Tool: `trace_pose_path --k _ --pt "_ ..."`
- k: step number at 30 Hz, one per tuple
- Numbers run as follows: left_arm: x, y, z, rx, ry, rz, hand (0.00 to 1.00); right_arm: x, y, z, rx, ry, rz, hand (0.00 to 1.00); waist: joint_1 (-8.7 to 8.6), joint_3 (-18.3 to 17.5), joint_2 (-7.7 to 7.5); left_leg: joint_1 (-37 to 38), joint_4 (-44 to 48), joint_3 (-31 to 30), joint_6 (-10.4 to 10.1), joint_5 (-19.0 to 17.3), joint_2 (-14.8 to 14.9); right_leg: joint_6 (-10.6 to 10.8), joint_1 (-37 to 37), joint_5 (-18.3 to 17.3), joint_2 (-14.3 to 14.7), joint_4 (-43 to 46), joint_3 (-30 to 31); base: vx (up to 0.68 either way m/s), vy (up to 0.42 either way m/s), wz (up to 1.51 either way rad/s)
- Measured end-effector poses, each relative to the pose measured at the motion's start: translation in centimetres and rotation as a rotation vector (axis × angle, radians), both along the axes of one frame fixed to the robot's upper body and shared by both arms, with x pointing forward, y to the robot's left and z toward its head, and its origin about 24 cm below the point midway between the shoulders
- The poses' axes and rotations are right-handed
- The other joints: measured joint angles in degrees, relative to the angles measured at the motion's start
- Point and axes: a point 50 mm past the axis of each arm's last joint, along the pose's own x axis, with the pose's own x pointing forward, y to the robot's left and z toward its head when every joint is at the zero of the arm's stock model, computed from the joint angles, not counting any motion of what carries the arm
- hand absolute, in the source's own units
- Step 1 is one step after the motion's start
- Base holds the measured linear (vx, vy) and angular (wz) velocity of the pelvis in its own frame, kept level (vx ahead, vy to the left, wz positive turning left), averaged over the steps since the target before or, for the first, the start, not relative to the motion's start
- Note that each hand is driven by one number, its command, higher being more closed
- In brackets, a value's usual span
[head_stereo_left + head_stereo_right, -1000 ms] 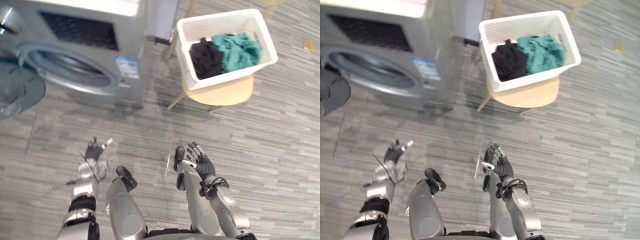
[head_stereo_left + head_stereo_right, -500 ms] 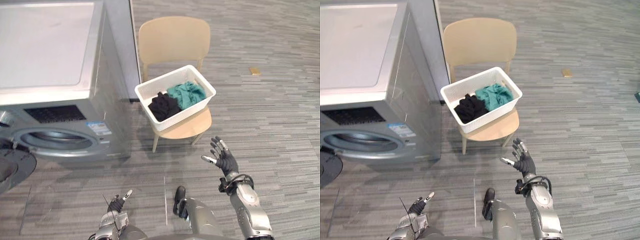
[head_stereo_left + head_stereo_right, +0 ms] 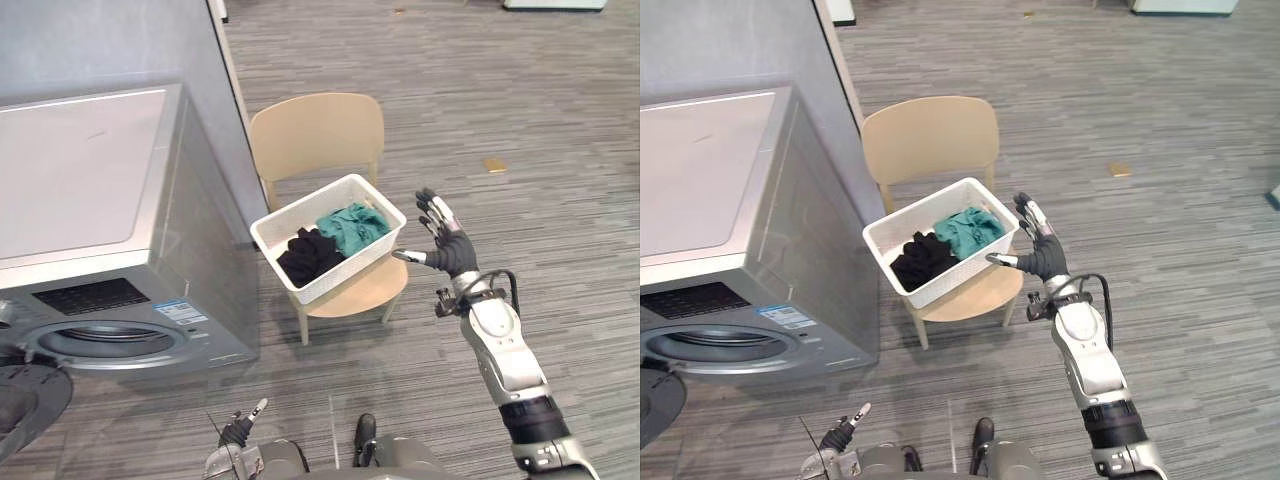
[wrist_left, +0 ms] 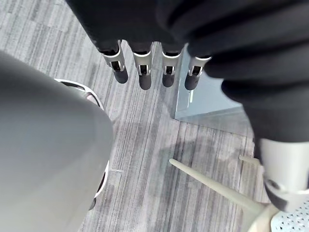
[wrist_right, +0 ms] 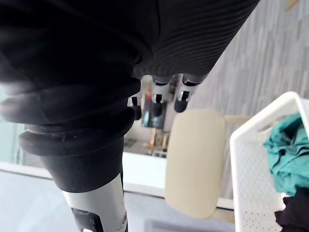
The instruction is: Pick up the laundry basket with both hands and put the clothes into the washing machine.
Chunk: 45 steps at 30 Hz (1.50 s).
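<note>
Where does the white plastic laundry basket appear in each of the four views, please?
Left eye view: the white plastic laundry basket sits near centre, on the pale wooden chair.
Right eye view: it sits left of centre, on the same seat.
Left wrist view: a mesh corner shows beside the chair's legs.
Right wrist view: its open wall shows next to the chair's back.
Shared landmark: the chair under it.

White laundry basket (image 3: 350, 268) holding black and teal clothes (image 3: 345, 228) sits on chair (image 3: 315, 130).
</note>
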Motion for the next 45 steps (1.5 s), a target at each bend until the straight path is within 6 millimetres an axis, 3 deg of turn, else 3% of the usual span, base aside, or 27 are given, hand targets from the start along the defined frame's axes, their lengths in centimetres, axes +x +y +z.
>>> trace_pose_path --k 3,5,7,10,12,14,19,21,24,28,30,33,38,41,45 --pt "0.0 -0.1 -0.1 0.005 0.010 -0.032 0.00 0.0 0.0 -0.4 -0.057 0.007 -0.008 0.00 0.87 0.03 -0.01 2.38 -1.00 -1.14 0.09 0.04 -1.25 0.95 1.48 -0.03 -1.15 1.71 -0.14 0.02 0.157 0.13" --pt "0.0 0.2 -0.1 0.025 0.027 -0.090 0.00 0.0 0.3 -0.6 -0.119 0.008 0.005 0.00 0.31 -0.17 -0.31 2.53 -2.08 -3.40 1.11 0.66 -2.74 1.97 -1.35 -1.38 -2.86 8.85 2.23 -0.05 0.158 0.45" --pt "0.2 0.4 -0.1 0.038 0.034 -0.113 0.00 0.1 0.4 -0.6 -0.168 0.007 0.018 0.00 -0.68 -0.21 -0.50 1.72 -3.03 -5.26 2.07 1.33 -3.62 1.95 -2.77 -1.36 -3.52 10.57 4.81 -0.03 0.109 0.60" --pt "0.3 0.7 -0.1 0.051 0.039 -0.127 0.00 0.9 0.3 -0.7 -0.266 0.019 0.038 0.00 -0.33 -0.29 -0.99 -0.18 -2.97 -8.56 2.98 2.15 -5.06 2.12 -3.54 -1.93 -4.23 10.67 8.59 -0.07 0.035 0.63" --pt "0.5 0.9 0.0 0.055 0.029 -0.114 0.00 2.8 0.5 0.6 -0.368 -0.008 0.047 0.00 0.76 -0.22 -1.52 -1.83 -2.80 -10.15 2.77 2.94 -6.49 4.25 -1.92 -3.03 -5.51 6.76 7.96 -0.06 -0.038 0.38" --pt "0.6 1.0 0.0 0.057 0.022 -0.111 0.00 3.7 0.6 1.1 -0.415 -0.015 0.047 0.00 1.16 -0.20 -1.48 -2.97 -2.62 -10.99 2.57 3.42 -6.41 4.76 -1.85 -2.47 -5.28 5.14 7.58 -0.09 -0.066 0.27" --pt "1.1 1.4 0.4 0.038 -0.032 -0.046 0.00 5.5 -1.3 2.2 -0.580 0.010 0.025 0.00 1.33 1.24 -1.92 -8.64 -3.29 -17.84 1.67 6.13 -6.36 4.10 -1.72 -0.93 -5.23 1.77 -0.02 -0.10 -0.076 0.68" --pt "1.5 1.6 0.6 0.043 -0.052 -0.038 0.00 6.2 -2.5 2.9 -0.617 0.018 -0.017 0.00 1.29 2.22 -2.09 -10.76 -4.37 -16.94 1.79 6.26 -5.90 3.60 -2.84 -0.63 -5.93 1.50 -3.35 -0.11 -0.062 0.90" --pt "2.5 1.8 1.0 0.048 -0.079 -0.026 0.00 7.0 -5.1 4.6 -0.735 0.017 -0.125 0.00 1.13 5.58 -0.78 -12.40 -4.65 -8.91 2.02 8.58 -1.99 3.58 -3.37 -0.59 -6.99 1.72 -8.37 -0.04 0.001 0.86" --pt "3.2 2.3 1.4 0.066 -0.105 -0.025 0.00 8.7 -6.8 9.1 -0.807 -0.043 -0.248 0.00 2.08 9.59 -0.22 -15.84 -6.09 -9.16 1.90 12.71 -3.40 3.93 -7.55 -0.28 -8.63 3.36 -9.48 -0.01 0.077 0.21" --pt "3.4 2.3 1.6 0.066 -0.118 -0.028 0.00 9.3 -7.8 10.9 -0.825 -0.056 -0.322 0.00 3.07 10.31 -0.02 -17.30 -6.79 -8.59 2.36 13.16 -4.01 4.27 -9.52 0.10 -9.20 3.39 -9.14 0.01 0.084 -0.03" --pt "4.2 2.2 2.0 0.069 -0.159 -0.026 0.00 10.1 -8.5 13.4 -0.852 -0.073 -0.417 0.00 3.26 13.04 0.42 -17.90 -6.83 -7.40 2.45 13.26 -4.44 4.72 -10.64 0.63 -9.75 3.26 -8.18 0.04 0.066 -0.13" --pt "6.5 1.2 3.4 0.039 -0.281 0.019 0.00 10.3 -10.7 15.1 -0.904 -0.045 -0.549 0.00 4.33 14.74 1.95 -19.54 -7.03 -6.12 2.43 13.28 -4.34 4.78 -12.84 1.28 -9.86 2.98 -7.55 0.01 0.017 -0.12" --pt "8.1 0.1 4.5 -0.005 -0.367 0.032 0.00 10.4 -11.0 16.7 -0.923 -0.060 -0.605 0.00 4.28 14.82 2.11 -20.59 -8.78 -4.74 1.85 14.39 -4.33 4.66 -14.88 1.68 -9.88 2.88 -7.57 0.02 -0.006 -0.08" --pt "9.3 -1.5 5.3 -0.054 -0.425 0.021 0.00 10.6 -10.4 16.9 -0.938 -0.069 -0.593 0.00 4.28 14.82 2.12 -20.70 -9.15 -3.23 1.15 14.87 -3.87 4.64 -15.31 1.69 -9.85 2.93 -7.87 0.03 -0.023 -0.03"
